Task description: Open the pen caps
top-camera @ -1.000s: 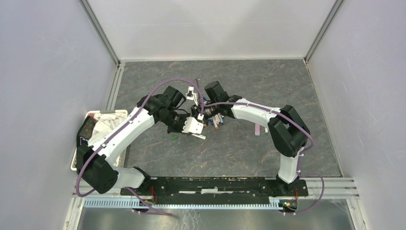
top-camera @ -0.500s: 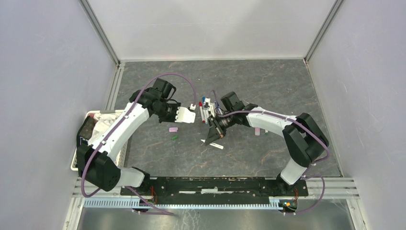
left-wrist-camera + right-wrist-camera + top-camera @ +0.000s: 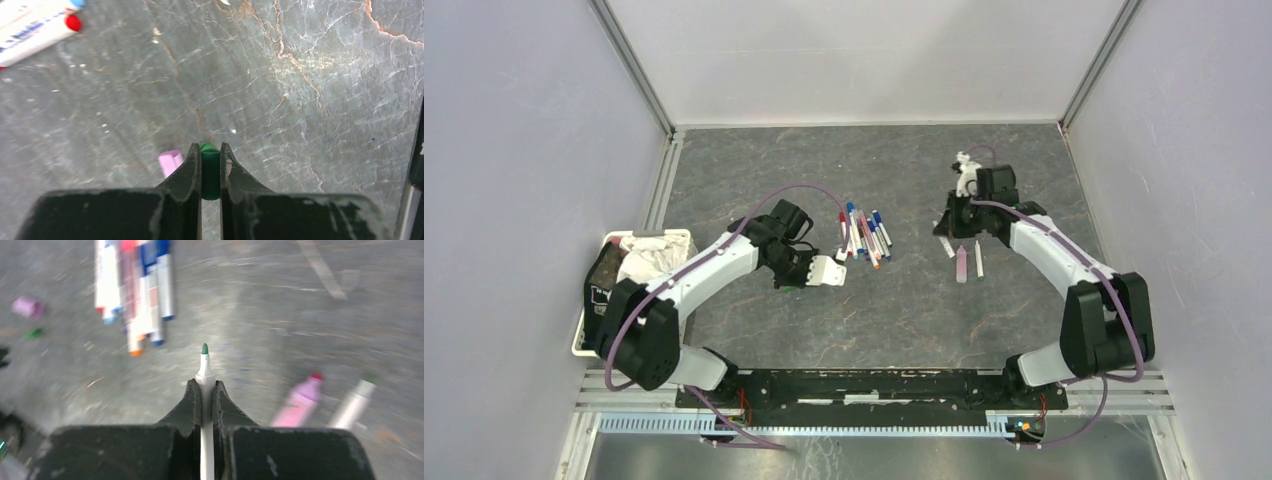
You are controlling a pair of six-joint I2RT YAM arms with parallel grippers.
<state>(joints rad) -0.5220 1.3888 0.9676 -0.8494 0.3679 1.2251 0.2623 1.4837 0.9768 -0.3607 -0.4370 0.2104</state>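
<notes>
We see a grey marbled counter (image 3: 904, 320) with two sets of robot jaws over it.

The left jaws are pressed together on a small green pen cap (image 3: 210, 167). The cap sits between their tips and pokes out a little past them. It is held up off the counter. A pink cap (image 3: 171, 161) lies on the counter just beside the left-hand tip of these jaws, as the left wrist view shows it. Further ahead of the left jaws, off to that same side, lies a white pen with a red end (image 3: 35, 37).

The right jaws are clamped narrowly on a thin white pen (image 3: 204, 375). They grip its barrel so that its bare green tip points forward beyond them, with the cap off. Ahead of the right jaws and to the left in the right wrist view lies a bundle of pens (image 3: 135, 290), side by side, with blue, red and orange ends. Close to the right of these jaws, a thick pink pen (image 3: 300, 402) and a white pen with a dark end (image 3: 352, 402) lie next to each other on the counter. This view is blurred, so finer detail is lost.

From above, the two sets of jaws are well apart, with the bundle of pens between them, nearer the left jaws. Well to the left of the left jaws stands a white basket (image 3: 674, 234) holding a crumpled white cloth (image 3: 646, 258).
</notes>
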